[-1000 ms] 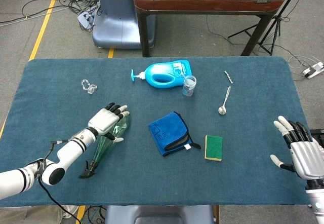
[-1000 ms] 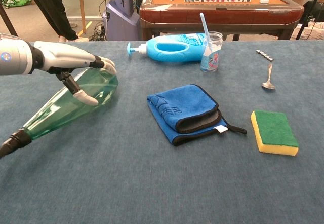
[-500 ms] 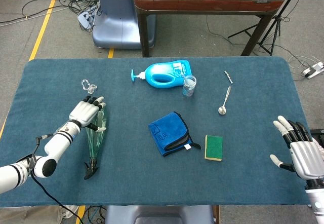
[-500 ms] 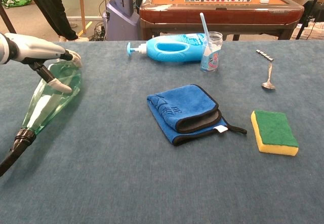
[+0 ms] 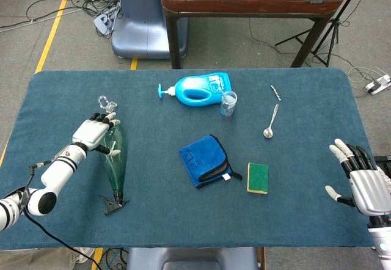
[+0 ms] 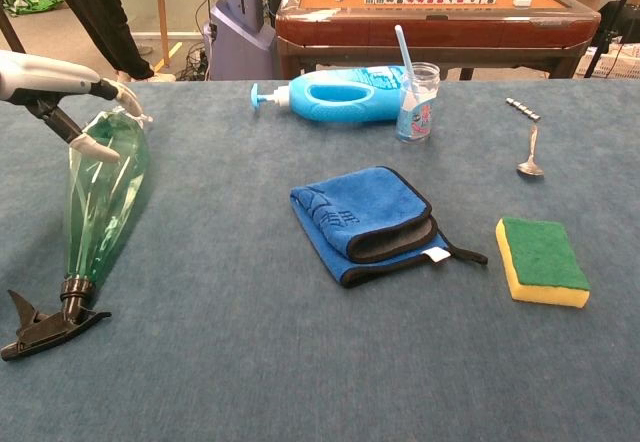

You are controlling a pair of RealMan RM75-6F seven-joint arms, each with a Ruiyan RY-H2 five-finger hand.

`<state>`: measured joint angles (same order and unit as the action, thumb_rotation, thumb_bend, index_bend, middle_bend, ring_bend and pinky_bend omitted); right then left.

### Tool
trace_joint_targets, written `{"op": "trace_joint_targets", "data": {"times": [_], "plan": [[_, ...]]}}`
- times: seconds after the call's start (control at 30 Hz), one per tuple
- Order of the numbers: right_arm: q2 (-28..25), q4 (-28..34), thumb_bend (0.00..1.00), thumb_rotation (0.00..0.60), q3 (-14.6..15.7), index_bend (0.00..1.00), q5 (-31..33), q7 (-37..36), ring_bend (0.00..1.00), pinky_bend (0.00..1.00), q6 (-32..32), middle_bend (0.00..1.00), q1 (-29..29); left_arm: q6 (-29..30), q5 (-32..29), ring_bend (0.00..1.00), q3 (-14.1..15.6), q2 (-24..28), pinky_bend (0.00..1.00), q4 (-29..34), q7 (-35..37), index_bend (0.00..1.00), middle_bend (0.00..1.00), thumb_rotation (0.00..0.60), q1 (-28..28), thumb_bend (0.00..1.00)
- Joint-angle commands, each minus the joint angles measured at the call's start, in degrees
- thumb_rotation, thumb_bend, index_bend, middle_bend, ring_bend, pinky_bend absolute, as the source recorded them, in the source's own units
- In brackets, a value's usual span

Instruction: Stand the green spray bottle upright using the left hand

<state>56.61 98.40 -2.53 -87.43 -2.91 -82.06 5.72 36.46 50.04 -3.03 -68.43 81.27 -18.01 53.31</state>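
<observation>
Green spray bottle [image 5: 115, 160] lying on the blue table cloth [image 5: 183, 221] at the robot's left side, wide base pointing away toward the far edge, black trigger head [image 5: 113, 204] pointing toward the near edge and resting on the cloth. In the chest view, appearing tilted [image 6: 98, 202], base resting on the cloth and nozzle end [image 6: 45, 327] down. Left hand [image 5: 93, 132] gripping the bottle's wide base, fingers curling over the top of it and the thumb pressing against the side, so the bottle's body stretching from the hand toward the robot. Same hand showing at the chest view's upper left [image 6: 95, 112], clamping around the bottle's fat end. Small clear ring-shaped object [image 5: 107, 104] sitting just beyond the hand.

Right hand [image 5: 361, 178] hovering at the table's near right corner, fingers spread apart, holding nothing, well apart from the bottle.

Blue pump bottle [image 5: 195, 90] lying on its side near the far edge, small glass jar [image 5: 228, 103] standing just beside it with a blue stick in it. Folded blue towel [image 5: 204, 160] sitting mid-table, yellow-and-green sponge [image 5: 258, 178] near its right. Spoon [image 5: 270, 122] and a small metal bit [image 5: 275, 92] lying further right.
</observation>
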Motion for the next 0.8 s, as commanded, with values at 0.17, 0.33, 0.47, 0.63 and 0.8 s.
{"op": "trace_joint_targets", "data": {"times": [0.17, 0.33, 0.47, 0.63, 0.8], "plan": [[-0.05, 0.03, 0.20, 0.600, 0.05, 0.09, 0.14, 0.03, 0.00, 0.00, 0.13, 0.06, -0.01, 9.15, 16.73, 0.00, 1.90, 1.29, 0.00, -0.14, 3.61, 0.06, 0.00, 0.600, -4.90, 0.18], [-0.03, 0.23, 0.20, 0.600, 0.01, 0.09, 0.13, 0.36, 0.00, 0.00, 0.44, 0.06, 0.22, 12.86, 27.27, 0.00, 3.84, 2.74, 0.00, -0.45, 9.05, 0.04, 0.00, 0.600, -6.73, 0.21], [0.05, 0.45, 0.20, 0.600, 0.03, 0.09, 0.08, 0.66, 0.00, 0.00, 0.72, 0.06, 0.42, 12.22, 30.09, 0.00, 4.61, 5.01, 0.00, 2.36, 9.92, 0.08, 0.00, 0.596, -6.67, 0.45], [0.04, 0.67, 0.20, 0.600, 0.17, 0.09, 0.11, 0.85, 0.00, 0.00, 0.62, 0.06, 0.27, 9.27, 29.69, 0.00, 4.11, 5.60, 0.00, 3.18, 9.17, 0.10, 0.00, 0.571, -5.60, 0.72], [-0.03, 0.76, 0.20, 0.600, 0.33, 0.09, 0.20, 0.85, 0.00, 0.00, 0.16, 0.06, -0.14, 4.85, 26.53, 0.00, 2.80, 3.71, 0.00, 1.12, 9.04, 0.10, 0.00, 0.600, -3.97, 0.78]]}}
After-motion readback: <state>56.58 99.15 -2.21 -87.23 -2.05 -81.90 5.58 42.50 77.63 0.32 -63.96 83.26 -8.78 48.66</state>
